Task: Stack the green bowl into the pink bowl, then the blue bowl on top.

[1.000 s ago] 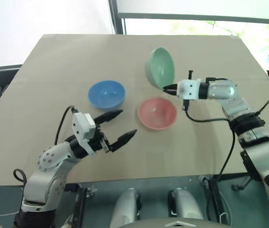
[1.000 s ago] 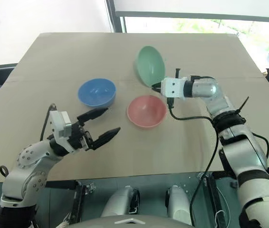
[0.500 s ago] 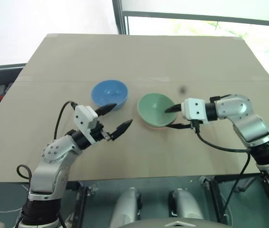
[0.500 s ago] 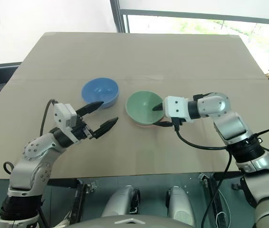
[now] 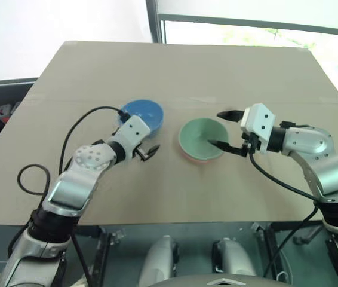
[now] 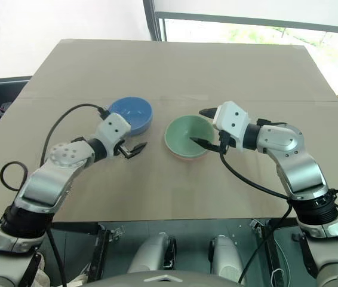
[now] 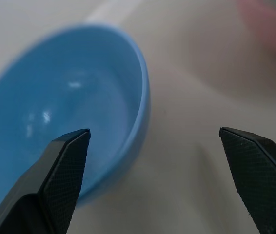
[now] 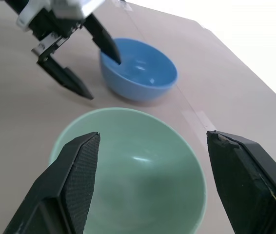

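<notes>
Right gripper (image 6: pixel 203 127): fingers apart, nothing held. One finger points over the near-right rim of the green bowl (image 6: pixel 186 135), the other stands above and beyond that rim; neither can be confirmed as touching it. The right wrist view shows the bowl's hollow open between the two fingers.

Green bowl: upright, nested in the pink bowl (image 6: pixel 185 156), of which a thin salmon edge shows under its near side. The pair sits near the middle of the table (image 6: pixel 175 72), slightly toward the right edge.

Left gripper (image 6: pixel 131 140): fingers wide apart, empty. It straddles the near-right rim of the blue bowl (image 6: pixel 132 113): one finger lies inside the hollow, the other outside, low over the table between the blue bowl and the stacked pair. Contact with the rim cannot be confirmed.

Blue bowl: upright on the table, just left of the stacked pair and apart from it, a strip of bare table between them.

Obstructions: a black cable (image 6: pixel 67 116) loops from the left wrist over the table toward the left edge; another black cable (image 6: pixel 243 179) hangs from the right wrist toward the near edge. Neither crosses the gap between the bowls.
</notes>
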`<state>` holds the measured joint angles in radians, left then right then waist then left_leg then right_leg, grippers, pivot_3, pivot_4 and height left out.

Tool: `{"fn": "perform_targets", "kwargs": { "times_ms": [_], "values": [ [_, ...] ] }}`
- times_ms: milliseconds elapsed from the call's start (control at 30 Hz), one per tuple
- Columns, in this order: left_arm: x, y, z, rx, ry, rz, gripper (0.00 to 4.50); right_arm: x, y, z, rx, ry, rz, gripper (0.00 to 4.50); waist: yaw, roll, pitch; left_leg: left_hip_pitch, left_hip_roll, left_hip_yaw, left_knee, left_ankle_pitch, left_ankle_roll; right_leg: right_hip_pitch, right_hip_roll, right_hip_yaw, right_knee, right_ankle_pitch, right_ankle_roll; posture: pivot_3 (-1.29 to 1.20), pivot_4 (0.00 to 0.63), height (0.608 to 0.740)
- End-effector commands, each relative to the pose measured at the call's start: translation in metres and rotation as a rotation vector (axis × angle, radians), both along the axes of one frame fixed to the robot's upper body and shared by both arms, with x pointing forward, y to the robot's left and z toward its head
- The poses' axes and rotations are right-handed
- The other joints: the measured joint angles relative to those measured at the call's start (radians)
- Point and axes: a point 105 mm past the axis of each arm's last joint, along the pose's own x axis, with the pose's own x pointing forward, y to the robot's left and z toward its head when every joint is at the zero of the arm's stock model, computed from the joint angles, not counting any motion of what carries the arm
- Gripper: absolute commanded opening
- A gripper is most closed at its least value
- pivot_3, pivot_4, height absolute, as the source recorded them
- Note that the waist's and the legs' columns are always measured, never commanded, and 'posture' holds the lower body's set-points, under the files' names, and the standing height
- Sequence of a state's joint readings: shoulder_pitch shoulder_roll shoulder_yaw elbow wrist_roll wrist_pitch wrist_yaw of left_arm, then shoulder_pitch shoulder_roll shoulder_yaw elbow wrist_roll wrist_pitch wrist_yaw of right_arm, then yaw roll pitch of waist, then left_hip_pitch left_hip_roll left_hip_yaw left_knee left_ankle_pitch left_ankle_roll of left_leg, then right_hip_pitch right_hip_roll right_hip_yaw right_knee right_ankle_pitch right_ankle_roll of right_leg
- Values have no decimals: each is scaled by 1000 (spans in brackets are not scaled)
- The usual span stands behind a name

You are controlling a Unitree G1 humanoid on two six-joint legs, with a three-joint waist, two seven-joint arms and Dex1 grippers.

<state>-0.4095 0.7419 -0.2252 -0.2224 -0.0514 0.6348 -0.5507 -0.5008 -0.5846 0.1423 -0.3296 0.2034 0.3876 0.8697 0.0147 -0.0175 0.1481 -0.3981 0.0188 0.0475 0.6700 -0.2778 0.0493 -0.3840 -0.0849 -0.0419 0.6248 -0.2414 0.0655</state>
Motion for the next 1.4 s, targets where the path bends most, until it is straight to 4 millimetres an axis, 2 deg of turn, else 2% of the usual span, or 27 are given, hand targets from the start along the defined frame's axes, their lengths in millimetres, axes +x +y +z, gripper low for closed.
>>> {"fn": "perform_targets", "kwargs": {
  "times_ms": [33,167,300,333,433,500,600,667,767,833,933,1000,1200,1400],
  "values": [
    [14,-4,-2,53,-10,-17,3723,-3,2,9,7,-65,-11,3875,1,0,0,-1,-1,0,0,0,0,0,0,0,0,0,0,0,150,740],
    [21,-11,2,61,-35,-39,2138,-5,-5,9,18,-68,-41,3875,0,0,0,-2,-1,0,0,0,0,-1,0,0,0,0,0,0,150,740],
    [21,-12,5,50,-35,-54,149,-7,-13,5,16,-62,-67,3875,1,0,0,-1,-1,0,0,0,0,-1,0,0,0,0,0,0,150,740],
    [22,-11,6,54,-40,-50,51,-8,-15,4,18,-59,-74,3875,1,0,0,-1,-1,0,0,0,0,0,0,0,0,0,0,0,150,740],
    [23,-12,19,2,-65,-37,51,-12,-19,1,31,-47,-83,3875,0,-1,0,-1,0,0,1,0,0,0,0,0,0,0,1,0,150,740],
    [21,-20,35,-35,-107,-79,51,-15,-23,0,51,-39,-101,3875,0,-1,0,-1,0,0,2,0,0,0,-1,1,0,0,1,0,150,740],
    [5,-54,68,-148,-158,-263,51,-21,-33,-2,78,-31,-138,3875,3,-1,1,-2,2,-1,2,0,0,-1,-1,0,1,0,0,0,150,740],
    [-6,-72,81,-178,-176,-368,51,-24,-40,-2,93,-26,-161,3875,7,-2,1,-3,2,-2,2,0,0,-1,-1,-1,0,0,1,0,150,740],
    [-37,-112,80,-122,-163,-652,51,-27,-65,-8,74,-19,-258,3875,5,-1,1,-3,1,-1,2,-1,1,0,-1,0,0,0,1,0,150,740],
    [-42,-124,74,-114,-137,-725,51,-35,-80,-9,61,-16,-298,3875,2,-1,0,0,1,0,2,-1,1,1,-1,1,0,0,1,0,150,740],
    [-40,-131,66,-78,-121,-775,51,-47,-93,-8,59,-11,-332,3875,2,-1,1,0,0,0,2,-1,1,1,0,1,-1,0,1,0,150,740],
    [-38,-135,62,-60,-110,-808,51,-63,-104,-10,50,7,-360,3875,4,-1,1,1,0,1,3,0,1,2,0,1,-1,0,1,0,150,740],
    [-32,-137,57,-16,-83,-846,51,-107,-115,-1,139,48,-386,3875,3,-1,0,1,2,0,4,-1,2,2,0,2,-1,0,1,0,150,740],
    [-26,-134,52,9,-31,-863,51,-121,-114,7,182,24,-405,3875,1,-1,0,2,2,0,5,-1,2,3,0,2,0,0,1,0,150,740]
  ]
}}
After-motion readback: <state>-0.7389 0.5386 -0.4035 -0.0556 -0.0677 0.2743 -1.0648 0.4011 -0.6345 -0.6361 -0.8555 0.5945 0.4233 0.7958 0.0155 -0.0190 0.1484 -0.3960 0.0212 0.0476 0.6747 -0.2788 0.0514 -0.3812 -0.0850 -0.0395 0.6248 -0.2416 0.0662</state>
